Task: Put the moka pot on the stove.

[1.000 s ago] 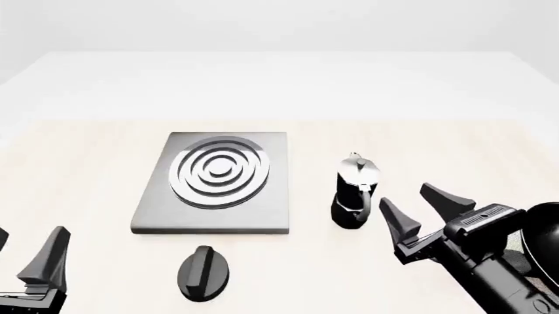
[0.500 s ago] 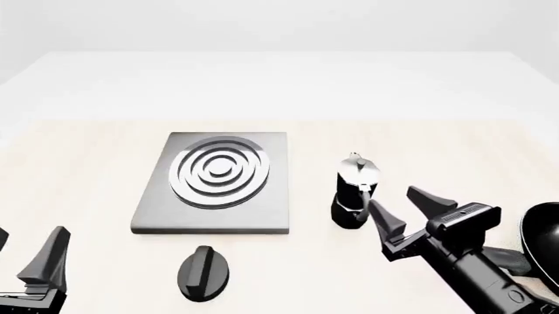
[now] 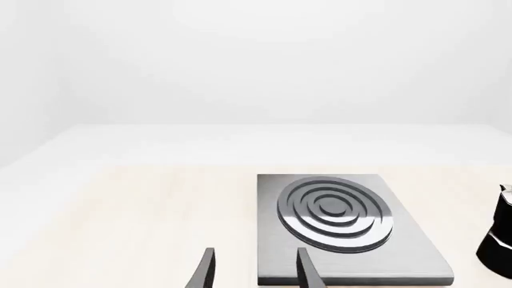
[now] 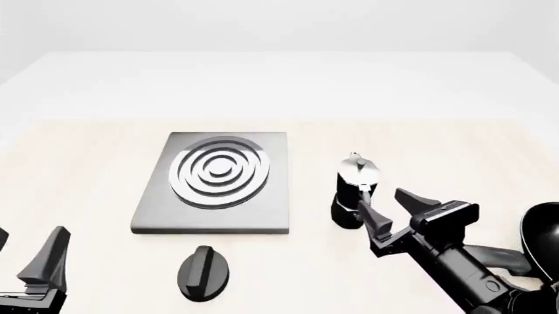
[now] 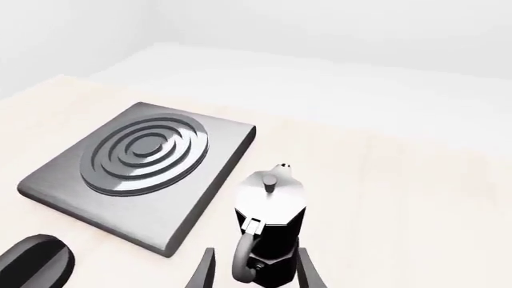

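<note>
The moka pot (image 4: 355,191), black with a silver lid, stands upright on the table just right of the stove (image 4: 262,212), its handle facing my right gripper. The right gripper (image 4: 384,201) is open and close beside the pot on its near right. In the right wrist view the pot (image 5: 268,225) sits just beyond the open right gripper (image 5: 256,269), with its handle in line with the gap, and the stove (image 5: 208,192) lies to the left of it. My left gripper (image 4: 31,234) is open at the near left. Its wrist view shows the left gripper (image 3: 256,267), the stove (image 3: 404,255) and the pot's edge (image 3: 500,240).
A black oval knob (image 4: 203,271) lies on the table in front of the stove and also shows in the right wrist view as the knob (image 5: 36,264). A black frying pan (image 4: 541,229) sits at the right edge, behind my right arm.
My right gripper has moved left and forward, closing in on the moka pot's handle side, still open. The left arm, pot and stove have not moved.
</note>
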Available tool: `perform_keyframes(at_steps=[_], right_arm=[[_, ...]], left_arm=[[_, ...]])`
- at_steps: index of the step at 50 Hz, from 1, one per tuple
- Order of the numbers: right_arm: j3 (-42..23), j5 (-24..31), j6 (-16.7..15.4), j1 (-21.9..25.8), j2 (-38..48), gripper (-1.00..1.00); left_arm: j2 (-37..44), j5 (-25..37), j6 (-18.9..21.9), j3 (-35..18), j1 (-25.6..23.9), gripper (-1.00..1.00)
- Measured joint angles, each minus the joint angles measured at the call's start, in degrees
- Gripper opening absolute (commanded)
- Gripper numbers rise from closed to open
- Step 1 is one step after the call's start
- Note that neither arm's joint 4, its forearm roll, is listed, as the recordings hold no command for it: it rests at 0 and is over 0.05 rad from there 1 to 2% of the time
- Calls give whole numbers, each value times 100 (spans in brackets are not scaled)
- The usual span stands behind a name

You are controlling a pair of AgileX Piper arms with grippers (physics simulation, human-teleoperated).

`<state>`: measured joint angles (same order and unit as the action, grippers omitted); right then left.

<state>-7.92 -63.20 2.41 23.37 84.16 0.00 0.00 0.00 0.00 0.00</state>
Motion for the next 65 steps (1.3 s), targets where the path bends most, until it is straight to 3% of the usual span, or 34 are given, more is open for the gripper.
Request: perform_keyframes(at_steps=[49,50,65], right_arm=[[-336,-469,205,58,1223,100],[-344,-476,209,63,1247,-100],[-344,5,77,133,671,-100]], left_arm=[[0,0,0,0,0,100],[0,0,0,0,0,100],[0,0,0,0,0,100]])
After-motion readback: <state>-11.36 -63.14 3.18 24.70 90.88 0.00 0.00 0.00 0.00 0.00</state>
